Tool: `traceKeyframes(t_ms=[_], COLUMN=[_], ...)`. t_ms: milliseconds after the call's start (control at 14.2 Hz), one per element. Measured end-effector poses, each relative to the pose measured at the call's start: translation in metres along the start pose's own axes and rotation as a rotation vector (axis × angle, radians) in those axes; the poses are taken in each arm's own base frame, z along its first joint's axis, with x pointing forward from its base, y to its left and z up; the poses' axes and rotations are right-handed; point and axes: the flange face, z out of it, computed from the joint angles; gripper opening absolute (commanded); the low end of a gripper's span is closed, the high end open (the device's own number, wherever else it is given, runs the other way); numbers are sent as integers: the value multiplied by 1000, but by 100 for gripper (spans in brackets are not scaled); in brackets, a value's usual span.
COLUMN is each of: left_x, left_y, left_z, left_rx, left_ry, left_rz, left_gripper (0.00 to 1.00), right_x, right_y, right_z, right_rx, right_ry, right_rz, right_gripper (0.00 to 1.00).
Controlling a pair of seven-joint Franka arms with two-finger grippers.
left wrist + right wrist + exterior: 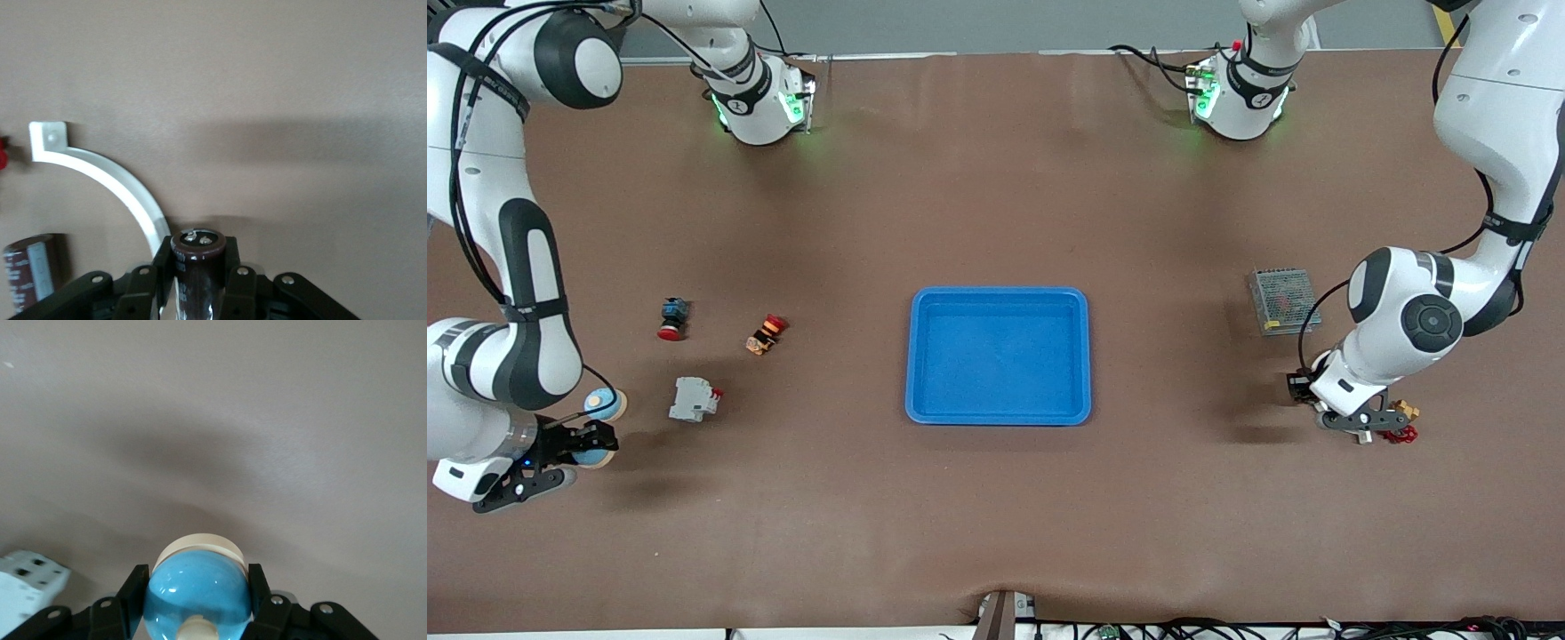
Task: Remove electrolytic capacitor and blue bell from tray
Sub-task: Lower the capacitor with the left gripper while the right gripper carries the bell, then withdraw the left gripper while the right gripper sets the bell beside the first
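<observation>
- Front view: a blue tray [999,356] sits mid-table. Toward the right arm's end from the tray, the right gripper [585,442] clasps a blue bell [595,456]; a second bell [605,404] lies just beside it. Toward the left arm's end, the left gripper [1362,425] hangs low by a red valve [1403,435].
- Left wrist view: the fingers [143,288] clamp a dark capacitor [197,270] upright between them.
- Right wrist view: the fingers [135,590] pinch the bell's dome.
</observation>
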Motion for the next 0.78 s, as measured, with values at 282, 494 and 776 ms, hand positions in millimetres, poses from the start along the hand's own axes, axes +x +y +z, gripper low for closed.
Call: traceKeyframes(t_ms=[282, 494, 776], left_x=[1, -1, -3], left_y=[20, 18, 17], left_z=[6, 16, 26], left_rx=[26, 31, 23], left_ry=[5, -5, -12], left_rz=[-10, -17, -21], left_gripper=[10, 10, 10], right_x=[-9, -14, -19], right_y=[25, 33, 38], right_z=[22, 40, 52], right_rx=[-17, -30, -27], right_ry=[21, 35, 32], right_rz=[-118, -154, -154], right_gripper=[0, 0, 0])
